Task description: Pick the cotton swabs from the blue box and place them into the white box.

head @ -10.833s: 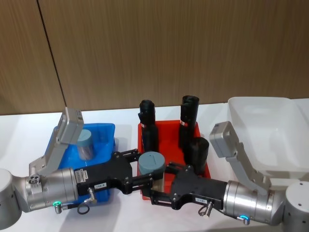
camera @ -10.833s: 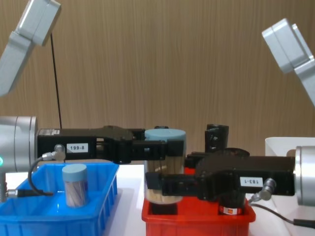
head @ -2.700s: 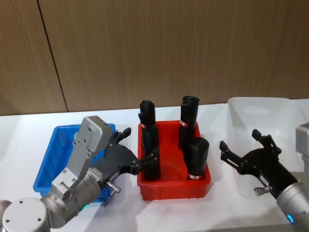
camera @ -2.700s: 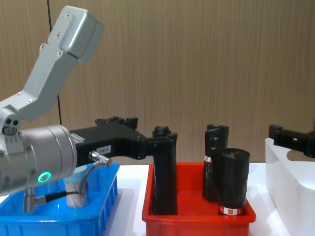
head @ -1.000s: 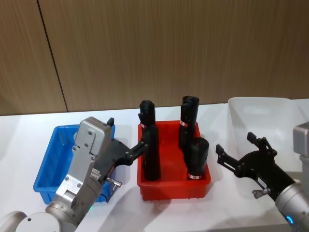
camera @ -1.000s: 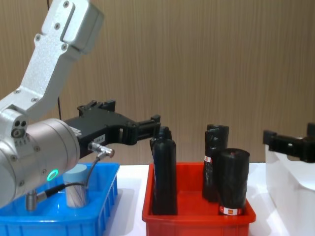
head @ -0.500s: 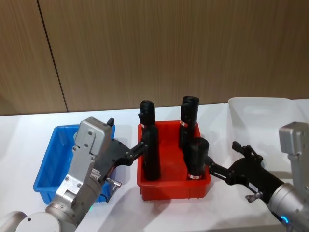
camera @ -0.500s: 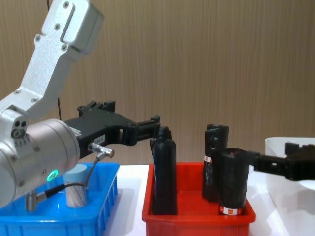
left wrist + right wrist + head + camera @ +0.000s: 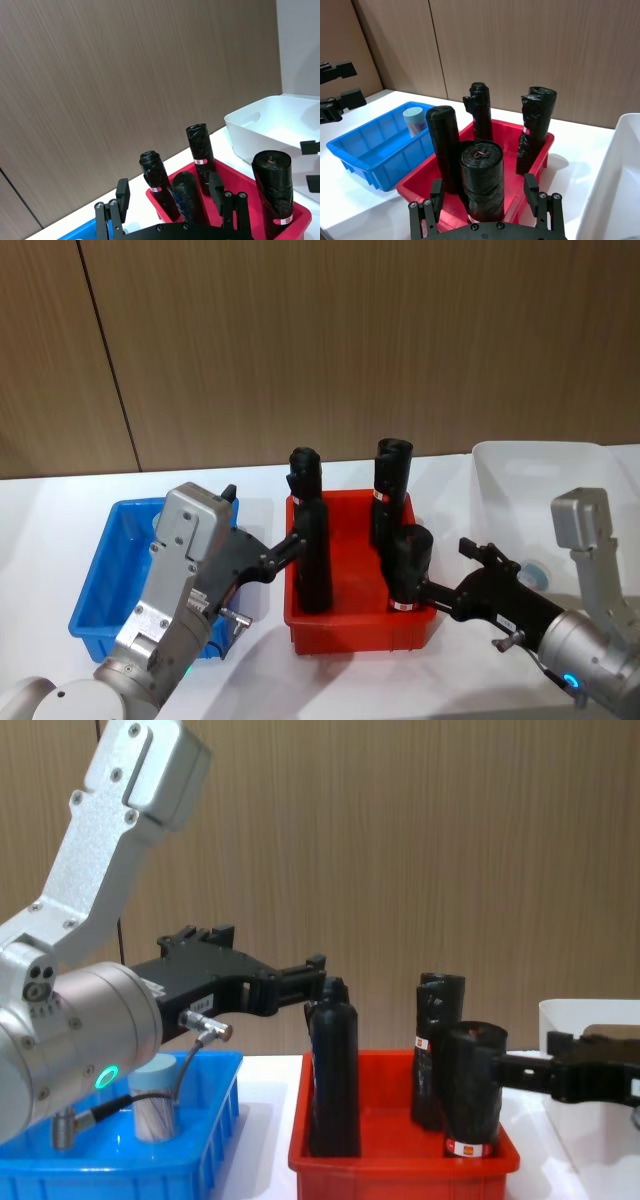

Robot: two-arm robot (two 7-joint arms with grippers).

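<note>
Wood panelling backs a white table (image 9: pixel 40 530); the white box (image 9: pixel 520 480) at right holds one tub, its lid (image 9: pixel 536 573) barely visible; the red bin (image 9: pixel 345 625) carries four black rolls (image 9: pixel 481 175); the blue box (image 9: pixel 375 147) holds one tub of cotton swabs (image 9: pixel 414 119); the left gripper (image 9: pixel 262 540), jaws apart, hangs above its right edge; the right gripper (image 9: pixel 445 575), jaws apart, sits between red bin and white box.
</note>
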